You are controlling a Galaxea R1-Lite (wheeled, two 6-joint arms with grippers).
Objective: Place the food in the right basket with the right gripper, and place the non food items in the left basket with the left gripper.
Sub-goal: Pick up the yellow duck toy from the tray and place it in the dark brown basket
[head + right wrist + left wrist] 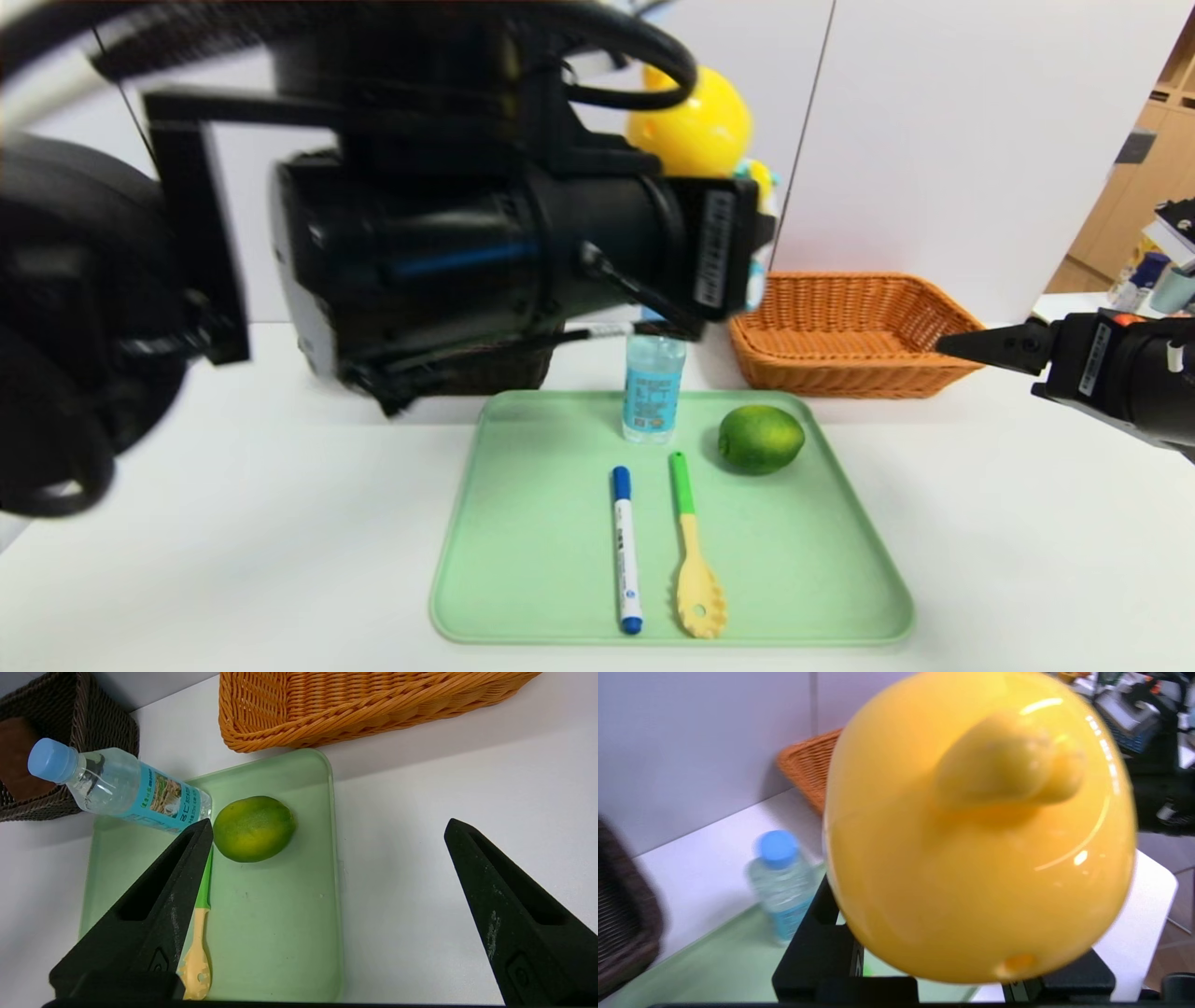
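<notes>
Filling most of the left wrist view, a glossy yellow toy (980,830) sits pinched in the left claw (943,970), whose dark fingers (817,956) show on either side beneath it. From the head camera the left arm crosses high above the worktop (187,523), and the yellow toy (695,121) rides at its tip, raised well clear of everything below. Under and just beside that claw stands a clear water bottle (653,387) with a blue cap, upright at the far edge of a pale green tray (812,579). A dark woven basket (621,924) lies off to that claw's side, largely hidden behind the arm in the head view.

Out at the right, the right claw (962,345) hovers above bare worktop with its two black fingers (154,914) spread wide and nothing between them. Ahead of it sits the orange wicker basket (845,331), just beyond the tray's far right corner. Ahead of this claw and toward the left arm, a green lime (761,439) rests on the tray, near the bottle. Farther from the right claw, a spoon with a green handle and yellow slotted bowl (693,551) lies lengthwise on the tray, and a blue-capped marker (625,551) lies parallel just beyond it.
</notes>
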